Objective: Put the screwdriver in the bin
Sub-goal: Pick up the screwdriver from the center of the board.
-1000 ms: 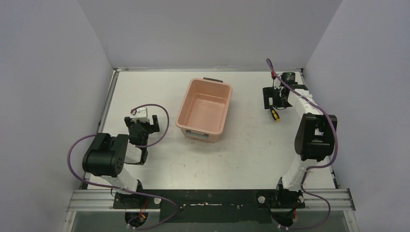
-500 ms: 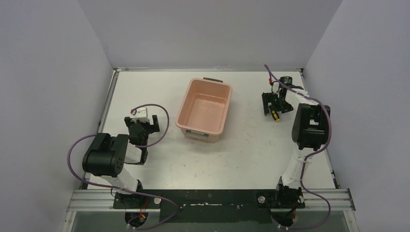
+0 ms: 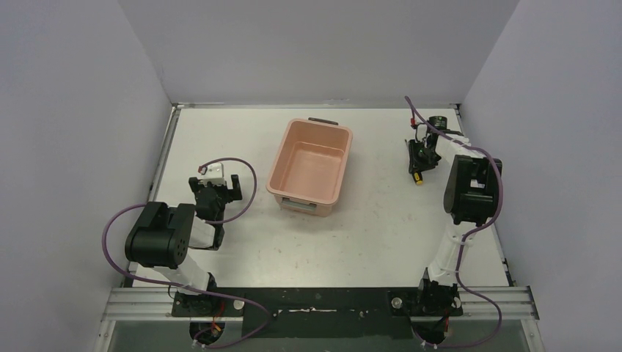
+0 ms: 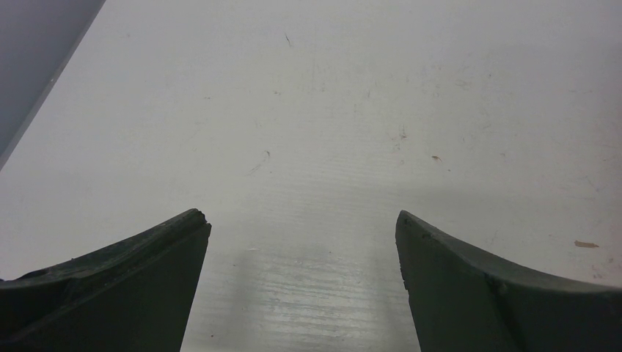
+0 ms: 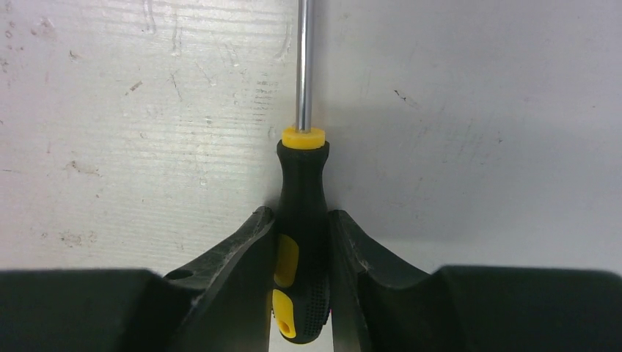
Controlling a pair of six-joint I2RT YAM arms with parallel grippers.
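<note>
A: Yellow-and-black handle of the screwdriver [image 5: 302, 183] was clamped between the right jaws. A moment earlier they stood wide around it; now they were pinched on the grip.
B: Lifted?
A: Couldn't tell. It looked flat on the counter [image 3: 367, 227], shaft pointing away from the wrist (far right side, well apart from the bin [image 3: 282, 158]).
B: Left jaws?
A: Wide apart, nothing between them, low over bare counter on the left.
B: So the grasp was made. Lift and carry left to the bin remained, I'd judge. Bin looked empty.
</note>
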